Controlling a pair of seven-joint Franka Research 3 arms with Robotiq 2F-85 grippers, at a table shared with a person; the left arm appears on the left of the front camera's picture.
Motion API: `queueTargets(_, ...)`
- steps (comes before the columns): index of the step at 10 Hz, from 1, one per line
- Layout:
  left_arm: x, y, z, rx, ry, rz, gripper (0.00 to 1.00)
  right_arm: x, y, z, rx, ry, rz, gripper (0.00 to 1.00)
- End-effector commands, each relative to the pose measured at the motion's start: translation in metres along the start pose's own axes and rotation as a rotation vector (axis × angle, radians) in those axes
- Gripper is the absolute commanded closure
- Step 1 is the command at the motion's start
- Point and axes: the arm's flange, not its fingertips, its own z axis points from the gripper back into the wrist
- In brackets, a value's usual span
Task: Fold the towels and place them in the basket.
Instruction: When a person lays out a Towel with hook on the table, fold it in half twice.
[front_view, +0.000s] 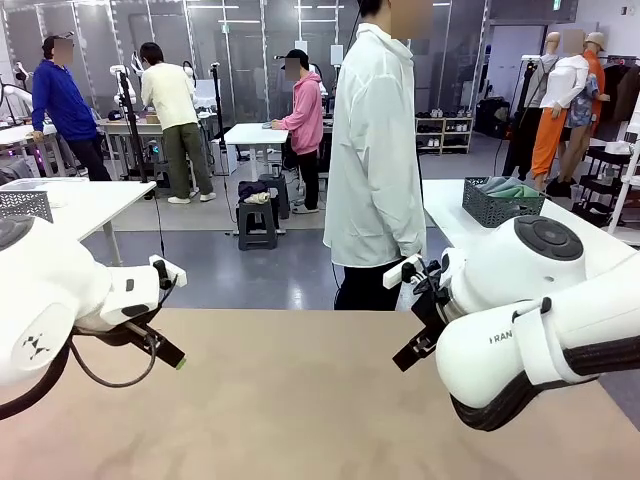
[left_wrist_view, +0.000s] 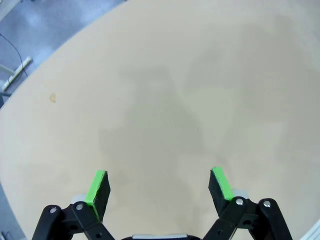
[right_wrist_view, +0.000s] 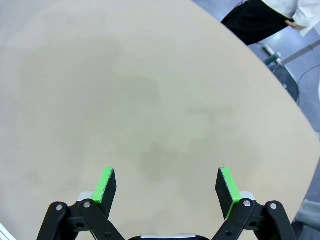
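Observation:
My left gripper (front_view: 168, 352) (left_wrist_view: 160, 186) hangs open over the bare tan table (front_view: 300, 400) at its left side, with nothing between its green pads (left_wrist_view: 98, 186). Opposite it on the right, my right gripper (front_view: 412, 352) (right_wrist_view: 167, 186) is also open and empty above bare tabletop. The basket (front_view: 503, 207), a dark lattice-sided bin, stands on a white table at the back right, off my table. Green and grey cloth (front_view: 512, 188) lies in it; I cannot tell whether that is the towels.
A person in a long white coat (front_view: 375, 150) stands at the far edge of the table, hands down. A paler grey perforated bin (front_view: 25, 205) sits on a white table at the back left. Other people work at tables farther off.

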Motion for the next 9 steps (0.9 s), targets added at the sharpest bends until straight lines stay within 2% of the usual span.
queueTargets(1,0.004,0.035,0.03,-0.054,-0.091,-0.064,0.0,-0.005,-0.032,0.032,0.036,-0.052,0.06,0.0)
queueTargets(5,0.024,0.123,0.117,-0.176,-0.168,-0.228,0.0,-0.02,-0.122,0.127,0.132,-0.104,0.244,0.0)
queueTargets(7,0.025,0.163,0.153,-0.196,-0.182,-0.304,0.0,-0.032,-0.159,0.17,0.142,-0.114,0.278,0.0)
queueTargets(9,0.023,0.194,0.199,-0.234,-0.178,-0.371,0.0,-0.041,-0.18,0.222,0.145,-0.125,0.284,0.0)
